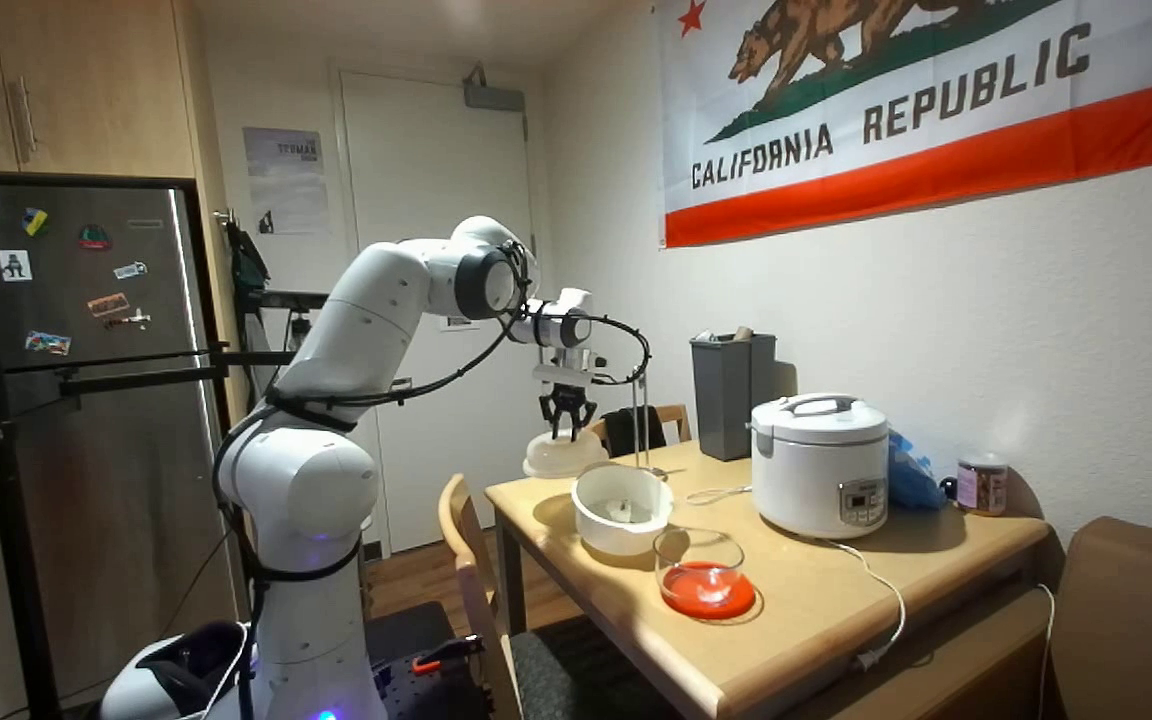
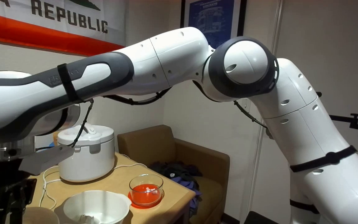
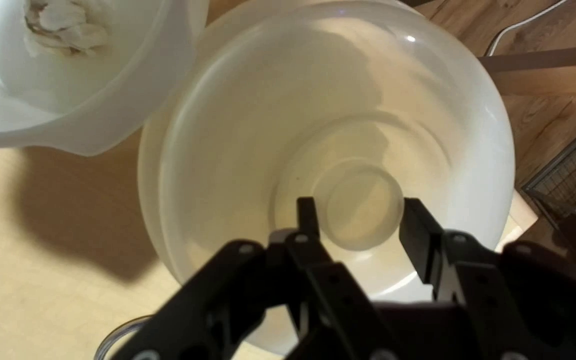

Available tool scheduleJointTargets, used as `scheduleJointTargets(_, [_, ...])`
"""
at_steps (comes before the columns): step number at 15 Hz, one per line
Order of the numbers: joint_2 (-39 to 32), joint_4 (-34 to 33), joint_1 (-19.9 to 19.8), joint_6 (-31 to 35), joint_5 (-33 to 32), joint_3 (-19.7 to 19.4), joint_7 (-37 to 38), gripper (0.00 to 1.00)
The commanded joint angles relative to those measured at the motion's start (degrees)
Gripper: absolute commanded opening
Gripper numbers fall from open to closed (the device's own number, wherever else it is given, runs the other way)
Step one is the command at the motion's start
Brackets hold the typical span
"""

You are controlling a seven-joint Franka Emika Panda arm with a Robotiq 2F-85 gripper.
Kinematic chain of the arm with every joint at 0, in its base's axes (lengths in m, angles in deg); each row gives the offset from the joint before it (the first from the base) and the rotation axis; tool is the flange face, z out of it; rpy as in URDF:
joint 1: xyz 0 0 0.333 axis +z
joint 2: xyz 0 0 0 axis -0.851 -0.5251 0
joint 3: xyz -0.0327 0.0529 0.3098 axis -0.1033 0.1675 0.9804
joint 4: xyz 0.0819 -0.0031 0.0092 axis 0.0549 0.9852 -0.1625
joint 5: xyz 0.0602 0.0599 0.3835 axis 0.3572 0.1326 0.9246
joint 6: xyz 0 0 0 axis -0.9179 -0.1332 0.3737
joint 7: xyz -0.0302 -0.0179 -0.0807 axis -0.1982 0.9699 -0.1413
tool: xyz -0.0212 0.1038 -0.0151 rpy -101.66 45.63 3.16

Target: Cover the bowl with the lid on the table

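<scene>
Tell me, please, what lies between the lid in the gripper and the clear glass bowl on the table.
Between the lid, which the gripper holds, and the clear glass bowl stands the off-white bowl, as both exterior views show.

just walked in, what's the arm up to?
The robot arm has a pale lid, its gripper shut on the knob. The lid appears lifted, beside the off-white bowl rather than over it. The bowl, which the lid is presumably meant to cover, is open, with something whitish inside. A white rice cooker stands nearby.
</scene>
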Motion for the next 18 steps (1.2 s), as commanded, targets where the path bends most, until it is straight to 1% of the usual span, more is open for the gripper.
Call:
scheduleJointTargets(1, [1.81,0.91,-0.51,-2.01,1.36,0.23,-0.44,0.2])
scheduleJointTargets(6, [-6.06,-4.78,0.97,-3.33,1.36,1.29,-3.6,0.2])
scheduleJointTargets(10, [-9.87,-9.4,3.35,-6.0,0.23,1.62,-3.97,0.2])
scheduleJointTargets(15, [-10.31,-13.91,6.62,-11.43,-0.89,1.24,-2.73,0.2])
scheduleJointTargets(18, [-8.18,-13.65,7.25,-14.48,-0.27,1.44,-1.71,0.2])
